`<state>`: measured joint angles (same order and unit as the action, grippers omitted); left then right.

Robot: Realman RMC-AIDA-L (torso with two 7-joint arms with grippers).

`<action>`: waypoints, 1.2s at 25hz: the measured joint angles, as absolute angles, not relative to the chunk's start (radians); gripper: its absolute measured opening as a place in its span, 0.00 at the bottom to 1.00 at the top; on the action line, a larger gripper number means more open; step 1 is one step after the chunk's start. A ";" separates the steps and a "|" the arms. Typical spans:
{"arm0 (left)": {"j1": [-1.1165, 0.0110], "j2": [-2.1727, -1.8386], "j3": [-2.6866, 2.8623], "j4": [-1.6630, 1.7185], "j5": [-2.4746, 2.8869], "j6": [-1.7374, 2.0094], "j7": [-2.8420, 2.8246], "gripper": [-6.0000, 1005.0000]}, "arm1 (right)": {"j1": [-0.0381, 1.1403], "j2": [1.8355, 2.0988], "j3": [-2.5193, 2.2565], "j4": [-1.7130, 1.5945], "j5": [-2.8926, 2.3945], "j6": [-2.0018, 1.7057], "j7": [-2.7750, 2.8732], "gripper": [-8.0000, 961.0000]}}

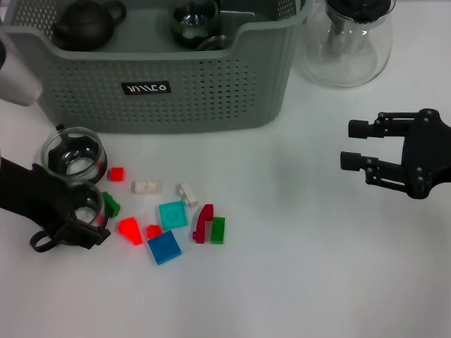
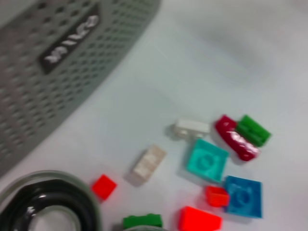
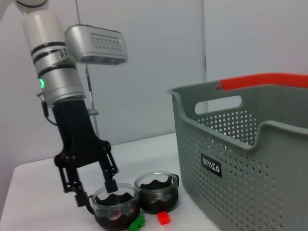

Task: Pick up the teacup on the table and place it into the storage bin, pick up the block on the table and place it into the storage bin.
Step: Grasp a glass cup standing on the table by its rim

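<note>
Teacup (image 1: pixel 84 205) remained on table at 8 o'clock, left gripper (image 1: pixel 77 219) straddling its rim, unclosed | blocks (image 1: pixel 171 214) untouched | storage bin (image 1: pixel 170 82) awaited both | right gripper (image 1: pixel 362 143) idle, open

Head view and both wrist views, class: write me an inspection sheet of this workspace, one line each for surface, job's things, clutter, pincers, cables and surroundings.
Surface: white table, no spills seen.
Job's things: two glass teacups by the storage bin; near teacup sits at the left pincer, far teacup is closer to the bin. Loose blocks lie scattered in front of the bin.
Clutter: dark teapot and a glass vessel already in the bin; glass pitcher beside it.
Pincers: left pincer open, one finger inside the near teacup's rim, one outside; right pincer open, above bare table, holding nothing.
Cables: thin dark cable along the left arm.
Surroundings: plain pale wall.
</note>
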<state>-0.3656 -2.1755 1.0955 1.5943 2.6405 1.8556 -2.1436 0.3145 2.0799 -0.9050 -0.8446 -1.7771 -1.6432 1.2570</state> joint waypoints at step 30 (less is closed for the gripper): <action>-0.381 -2.175 1.285 1.455 2.766 1.700 -2.211 0.19 | 0.327 2.063 -0.872 -0.817 -1.784 -1.673 1.258 0.53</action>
